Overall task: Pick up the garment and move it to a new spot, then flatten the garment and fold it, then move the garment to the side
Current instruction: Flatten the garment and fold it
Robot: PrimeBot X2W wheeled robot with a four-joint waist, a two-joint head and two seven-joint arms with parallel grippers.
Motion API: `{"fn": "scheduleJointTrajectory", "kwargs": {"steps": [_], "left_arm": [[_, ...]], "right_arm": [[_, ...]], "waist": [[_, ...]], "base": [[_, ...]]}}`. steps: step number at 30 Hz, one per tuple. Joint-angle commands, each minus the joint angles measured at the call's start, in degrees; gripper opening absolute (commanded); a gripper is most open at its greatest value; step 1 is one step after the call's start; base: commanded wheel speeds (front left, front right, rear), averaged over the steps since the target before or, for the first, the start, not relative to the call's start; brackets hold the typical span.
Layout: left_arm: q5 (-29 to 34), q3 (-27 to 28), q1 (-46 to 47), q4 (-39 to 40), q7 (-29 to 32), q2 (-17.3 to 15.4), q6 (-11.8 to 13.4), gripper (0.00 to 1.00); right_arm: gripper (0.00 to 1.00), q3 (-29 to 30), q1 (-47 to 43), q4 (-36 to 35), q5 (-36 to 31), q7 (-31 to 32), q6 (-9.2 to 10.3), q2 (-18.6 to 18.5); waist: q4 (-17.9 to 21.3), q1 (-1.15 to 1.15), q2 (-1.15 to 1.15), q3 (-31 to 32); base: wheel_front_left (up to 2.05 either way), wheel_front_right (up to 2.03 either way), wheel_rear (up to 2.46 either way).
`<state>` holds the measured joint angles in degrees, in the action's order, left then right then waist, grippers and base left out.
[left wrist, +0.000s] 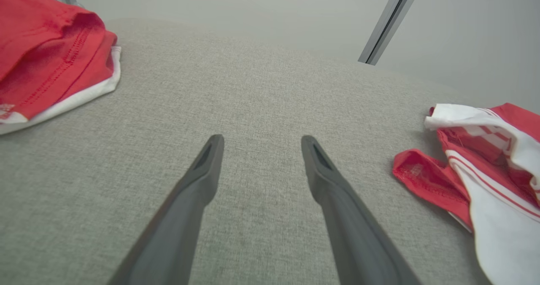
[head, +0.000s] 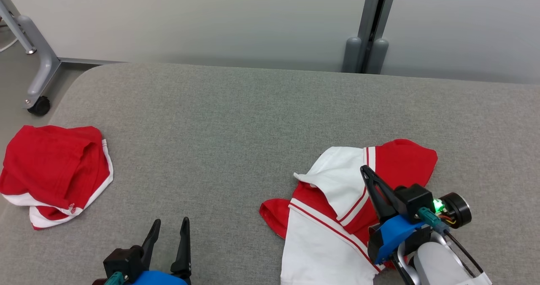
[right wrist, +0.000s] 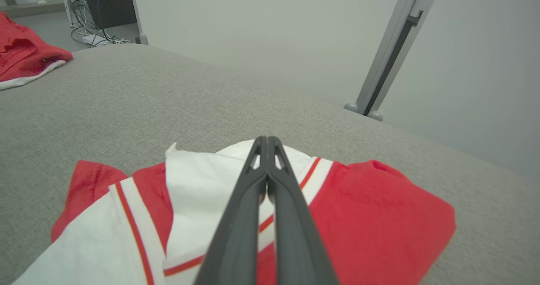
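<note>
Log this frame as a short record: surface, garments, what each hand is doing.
surface: grey table
worked item: red-and-white garment, crumpled, on the robot's right
other item: red garment with white trim, on its left
left hand: open, over bare table
right hand: shut, tips at the garment's white fold; grip on cloth cannot be told

The right claw (head: 366, 171) sits shut over the garment (head: 325, 238).
</note>
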<state>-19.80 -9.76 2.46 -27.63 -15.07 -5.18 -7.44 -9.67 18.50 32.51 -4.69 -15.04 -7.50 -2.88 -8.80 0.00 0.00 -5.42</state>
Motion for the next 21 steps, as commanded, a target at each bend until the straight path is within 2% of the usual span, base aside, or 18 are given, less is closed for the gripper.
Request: {"fn": "scheduleJointTrajectory", "kwargs": {"steps": [1, 2, 7, 12, 21], "left_arm": [[0.7, 0.6, -0.1, 0.5, -0.2, 0.0, -0.1, 1.0], [1.2, 1.1, -0.5, 0.8, -0.2, -0.2, -0.1, 1.0], [2.9, 2.6, -1.2, 1.5, -0.2, -0.3, -0.1, 1.0], [5.3, 4.6, -2.3, 2.5, -0.2, 0.3, -0.1, 1.0], [7.5, 5.7, -3.4, 2.9, -0.2, 1.1, -0.1, 1.0]], "right_arm": [[0.0, 0.5, -0.9, -1.2, 1.1, -0.2, 0.02, -0.1], [1.0, 2.1, -1.8, -3.1, 1.8, -0.2, 0.02, -0.1], [1.0, 8.7, -6.7, -8.0, 6.2, -0.2, 0.02, -0.1], [1.0, 13.2, -11.8, -8.0, 9.1, -0.2, 0.01, -0.1], [1.0, 13.0, -15.1, -5.9, 9.6, -0.2, 0.01, -0.1]], "waist": [[0.1, 0.0, 0.0, 0.2], [0.4, 0.0, 0.0, 0.6], [1.5, 0.0, 0.0, 1.6], [2.7, 0.0, 0.0, 2.9], [4.0, 0.0, 0.0, 3.7]], "base": [[0.0, 0.0, 0.0], [0.0, 0.0, 0.0], [0.0, 0.0, 0.0], [0.0, 0.0, 0.0], [0.0, 0.0, 0.0]]}}
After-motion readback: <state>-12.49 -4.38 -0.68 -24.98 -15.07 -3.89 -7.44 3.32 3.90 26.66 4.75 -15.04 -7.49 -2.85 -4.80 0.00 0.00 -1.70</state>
